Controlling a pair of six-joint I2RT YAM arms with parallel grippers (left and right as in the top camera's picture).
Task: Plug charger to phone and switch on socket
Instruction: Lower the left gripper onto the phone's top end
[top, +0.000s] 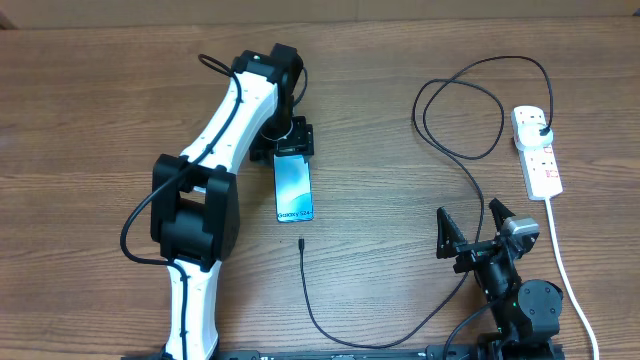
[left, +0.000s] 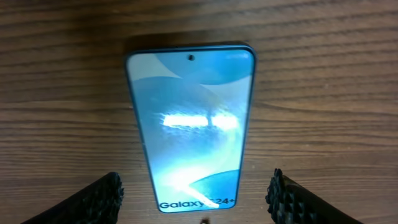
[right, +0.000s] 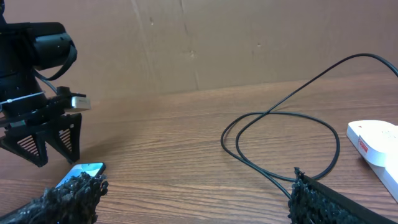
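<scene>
The phone (top: 293, 187) lies flat and lit in the middle of the table, its text end toward me. My left gripper (top: 285, 147) hovers over its far end, open. In the left wrist view the phone (left: 191, 124) fills the middle, and the left gripper (left: 196, 186) has a finger on each side, apart from it. The charger's connector tip (top: 300, 243) lies loose just below the phone. Its black cable (top: 470, 110) loops right to a white plug (top: 541, 128) seated in the white socket (top: 537, 150). My right gripper (top: 472, 228) is open and holds nothing.
The socket's thick white cord (top: 565, 270) runs down the right side past the right arm. In the right wrist view the cable loop (right: 280, 137) lies ahead of the right gripper (right: 193, 186), with the socket's end (right: 373, 140) at the right and a cardboard wall (right: 199, 43) behind.
</scene>
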